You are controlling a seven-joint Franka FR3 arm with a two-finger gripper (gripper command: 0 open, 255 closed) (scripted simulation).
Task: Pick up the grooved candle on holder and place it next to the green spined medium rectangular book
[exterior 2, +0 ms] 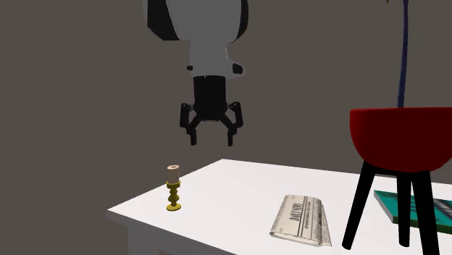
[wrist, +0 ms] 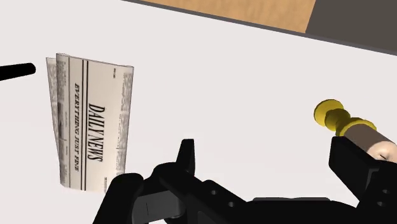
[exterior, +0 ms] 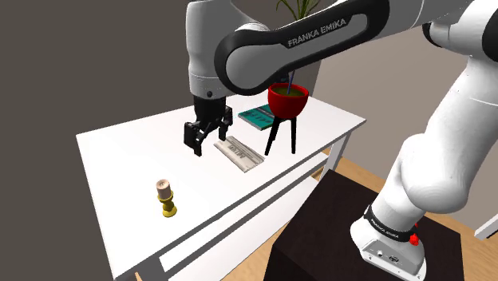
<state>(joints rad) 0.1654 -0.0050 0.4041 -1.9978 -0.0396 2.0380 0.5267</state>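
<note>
this looks like the approach step: the all-black gripper (exterior 2: 213, 140) hangs wide open and empty, high beside the folded printed newspaper (exterior: 239, 153). the beige grooved candle on its yellow holder (exterior: 166, 198) stands upright on the white desk (exterior: 120, 152), well apart from the newspaper, on the side away from the flat green rectangular book (exterior: 257, 116). next it likely needs to travel over the candle and descend.

Clear tabletop (exterior: 201, 182) between candle (exterior: 165, 197) and newspaper (exterior: 239, 153)

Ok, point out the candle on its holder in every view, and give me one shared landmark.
Shoulder view: candle lower left, below-left of the newspaper.
Second exterior view: candle left of centre, newspaper to its right.
Wrist view: candle beside one finger of the end effector, apart from the newspaper.
Shared landmark: the folded newspaper.
</note>
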